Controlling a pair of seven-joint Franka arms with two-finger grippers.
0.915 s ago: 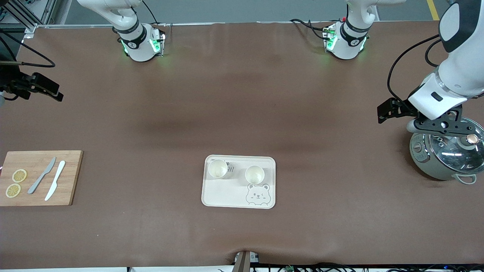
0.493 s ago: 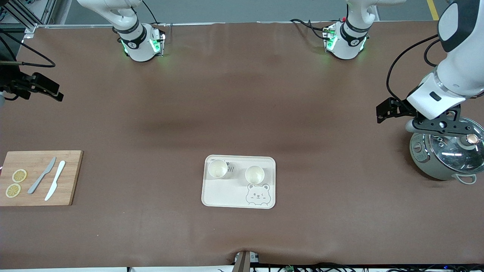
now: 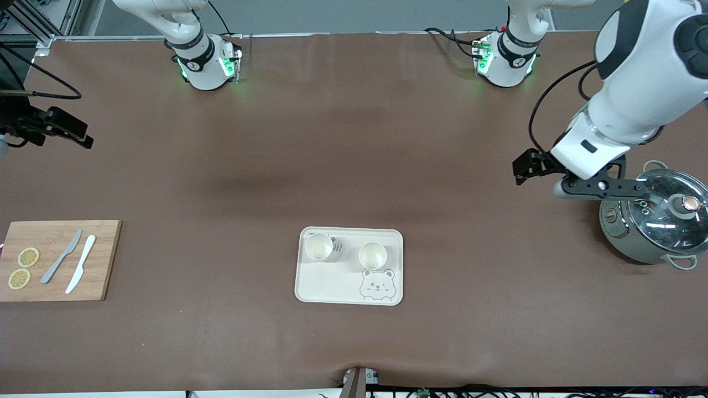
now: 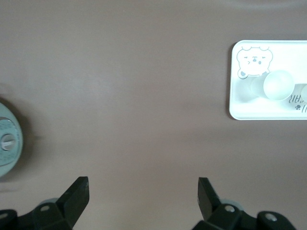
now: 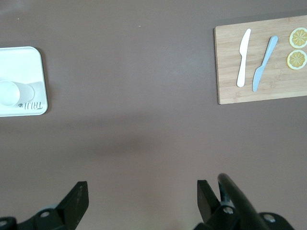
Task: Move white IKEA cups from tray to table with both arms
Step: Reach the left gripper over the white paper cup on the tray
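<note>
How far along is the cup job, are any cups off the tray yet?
Nothing is done yet: both white cups stand on the tray. In hand: the left gripper is open and empty over bare table beside the pot; the right gripper is open over the table too. Left: lift each cup and set it on the table.

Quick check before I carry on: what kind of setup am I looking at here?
Most likely a robot lab bench staged as a kitchen: a brown mat-covered table with a bear-print tray of cups, a cutting board with knives and lemon slices, and a lidded pot.
</note>
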